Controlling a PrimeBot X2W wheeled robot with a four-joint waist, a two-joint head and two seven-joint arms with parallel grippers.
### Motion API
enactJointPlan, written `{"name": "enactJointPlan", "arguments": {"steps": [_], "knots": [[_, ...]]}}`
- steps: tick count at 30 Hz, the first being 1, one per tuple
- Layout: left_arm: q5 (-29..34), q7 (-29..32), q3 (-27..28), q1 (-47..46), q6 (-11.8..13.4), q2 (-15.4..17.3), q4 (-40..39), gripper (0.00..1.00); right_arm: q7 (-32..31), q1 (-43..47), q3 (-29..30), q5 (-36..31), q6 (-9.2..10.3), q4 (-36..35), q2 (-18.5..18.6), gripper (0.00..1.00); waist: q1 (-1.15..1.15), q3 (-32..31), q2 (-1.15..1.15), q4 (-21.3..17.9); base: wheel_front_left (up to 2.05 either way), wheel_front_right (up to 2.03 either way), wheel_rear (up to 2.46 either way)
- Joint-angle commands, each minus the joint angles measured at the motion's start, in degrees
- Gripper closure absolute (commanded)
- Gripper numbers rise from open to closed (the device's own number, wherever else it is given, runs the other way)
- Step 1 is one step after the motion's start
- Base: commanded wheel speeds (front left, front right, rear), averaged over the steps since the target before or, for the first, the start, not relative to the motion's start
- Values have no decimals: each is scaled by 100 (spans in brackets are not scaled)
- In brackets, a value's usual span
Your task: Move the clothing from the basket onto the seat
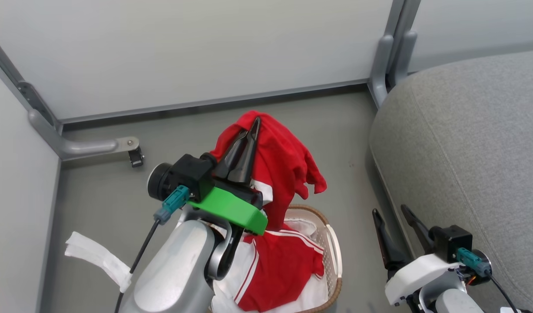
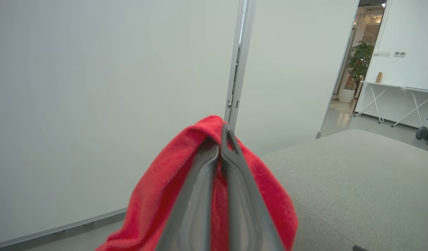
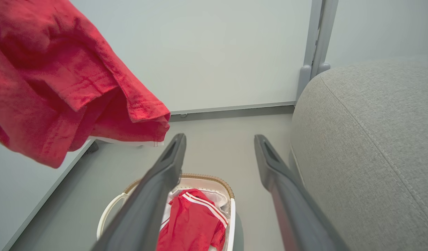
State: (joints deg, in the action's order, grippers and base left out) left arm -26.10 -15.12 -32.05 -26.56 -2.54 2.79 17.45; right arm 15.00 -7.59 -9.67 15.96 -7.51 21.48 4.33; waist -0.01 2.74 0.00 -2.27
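Observation:
My left gripper (image 1: 253, 124) is shut on a red garment (image 1: 283, 165), which hangs lifted above the basket (image 1: 333, 243). In the left wrist view the gripper (image 2: 223, 129) pinches the red cloth (image 2: 154, 195) between its closed fingers. A second red garment with white stripes (image 1: 283, 269) lies in the basket on the white liner. My right gripper (image 1: 394, 215) stands open beside the seat (image 1: 466, 143), holding nothing. From the right wrist the lifted garment (image 3: 60, 90) hangs at upper left, and the basket (image 3: 231, 195) with the other garment (image 3: 193, 223) lies below the open gripper (image 3: 219, 139).
White partition panels (image 1: 183, 52) with grey posts and feet close off the back and left. A caster wheel (image 1: 136, 158) sits on the grey floor at left. A white cloth strip (image 1: 97, 258) hangs near my left forearm. The seat (image 2: 357, 181) fills the right side.

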Motion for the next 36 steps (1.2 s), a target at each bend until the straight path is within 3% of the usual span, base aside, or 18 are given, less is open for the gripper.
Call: {"name": "enactJointPlan", "arguments": {"steps": [1, 9, 21, 36], "knots": [[10, -5, 0, -81, 13, 27, -120, 100, 28, 79, -15, -38, 4, 17, 21, 0, 1, -141, 0, 53, 0, 0, 0], [-54, -5, -97, -77, 67, 27, -303, 100, 28, 40, -315, 81, 4, -106, 31, 0, 1, -194, 0, 29, 0, 0, 0], [-165, -5, -270, -17, 146, 28, -268, 100, 27, -1001, -2204, 599, 5, -1375, 573, 0, 1, -60, 0, 18, 0, 0, 0], [-613, -5, -915, -11, 154, 27, -377, 100, 27, -2163, -2766, 60, 5, 133, 75, 0, 1, -7, 0, 377, 0, 0, 0]]}}
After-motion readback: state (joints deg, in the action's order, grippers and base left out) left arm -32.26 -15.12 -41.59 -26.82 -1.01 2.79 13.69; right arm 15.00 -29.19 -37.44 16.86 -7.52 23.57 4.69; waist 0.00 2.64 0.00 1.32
